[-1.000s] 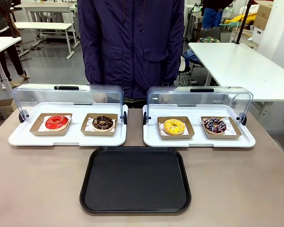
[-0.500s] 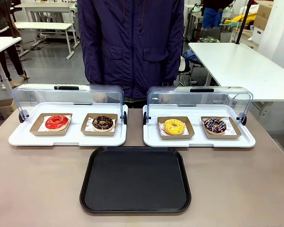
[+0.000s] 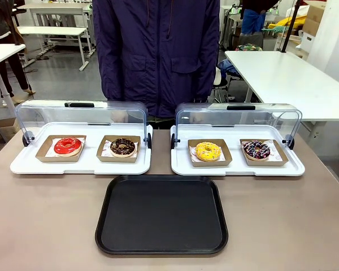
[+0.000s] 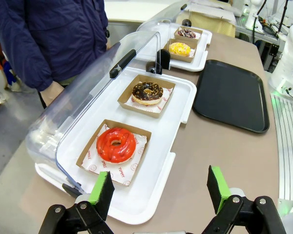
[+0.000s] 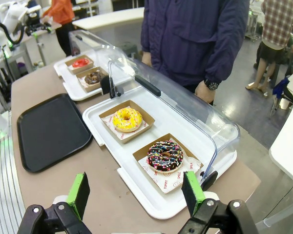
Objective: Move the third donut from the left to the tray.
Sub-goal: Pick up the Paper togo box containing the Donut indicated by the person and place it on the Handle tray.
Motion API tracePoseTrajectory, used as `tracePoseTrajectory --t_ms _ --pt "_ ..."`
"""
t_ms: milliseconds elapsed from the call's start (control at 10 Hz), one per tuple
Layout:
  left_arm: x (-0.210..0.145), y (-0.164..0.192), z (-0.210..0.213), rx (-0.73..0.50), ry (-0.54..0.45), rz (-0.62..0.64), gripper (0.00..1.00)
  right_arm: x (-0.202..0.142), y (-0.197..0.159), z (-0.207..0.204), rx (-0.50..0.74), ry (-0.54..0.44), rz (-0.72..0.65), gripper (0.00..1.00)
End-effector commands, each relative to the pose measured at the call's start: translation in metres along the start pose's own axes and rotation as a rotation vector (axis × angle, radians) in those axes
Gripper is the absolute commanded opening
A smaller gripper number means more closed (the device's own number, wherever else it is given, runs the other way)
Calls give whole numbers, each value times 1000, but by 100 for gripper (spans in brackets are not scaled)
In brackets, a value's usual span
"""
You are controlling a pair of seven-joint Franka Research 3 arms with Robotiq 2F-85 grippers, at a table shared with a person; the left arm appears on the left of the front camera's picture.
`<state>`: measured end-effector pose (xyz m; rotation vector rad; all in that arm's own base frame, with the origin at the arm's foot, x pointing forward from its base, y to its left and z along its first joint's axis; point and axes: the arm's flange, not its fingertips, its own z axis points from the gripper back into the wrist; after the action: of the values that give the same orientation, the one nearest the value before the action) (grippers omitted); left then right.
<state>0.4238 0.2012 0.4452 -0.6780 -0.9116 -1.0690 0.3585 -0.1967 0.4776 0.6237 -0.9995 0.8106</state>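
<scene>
A black tray (image 3: 161,217) lies on the tabletop (image 3: 45,214) with open room around its rim. Beyond it are two white trays (image 3: 79,165), lids (image 3: 82,113) raised, holding four donuts (image 3: 67,145). The yellow donut (image 3: 207,151) lies flat, hole up, just beyond the black tray's far right corner. The left hand (image 4: 159,183) and right hand (image 5: 136,187) both stand wide open.

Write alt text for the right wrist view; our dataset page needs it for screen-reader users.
The open right gripper hovers before a white tray with its clear lid raised, holding a yellow-iced donut and a chocolate sprinkled donut in cardboard holders. A black tray lies to the picture's left, and a person in a dark jacket stands behind the lid.
</scene>
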Motion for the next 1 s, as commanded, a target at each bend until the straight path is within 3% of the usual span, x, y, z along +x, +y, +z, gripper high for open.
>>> tracePoseTrajectory --t_ms 0,900 --pt "1 -2 2 -8 5 -7 100 0 0 -1 -1 -15 12 100" --pt "1 -2 2 -8 5 -7 100 0 0 -1 -1 -15 12 100"
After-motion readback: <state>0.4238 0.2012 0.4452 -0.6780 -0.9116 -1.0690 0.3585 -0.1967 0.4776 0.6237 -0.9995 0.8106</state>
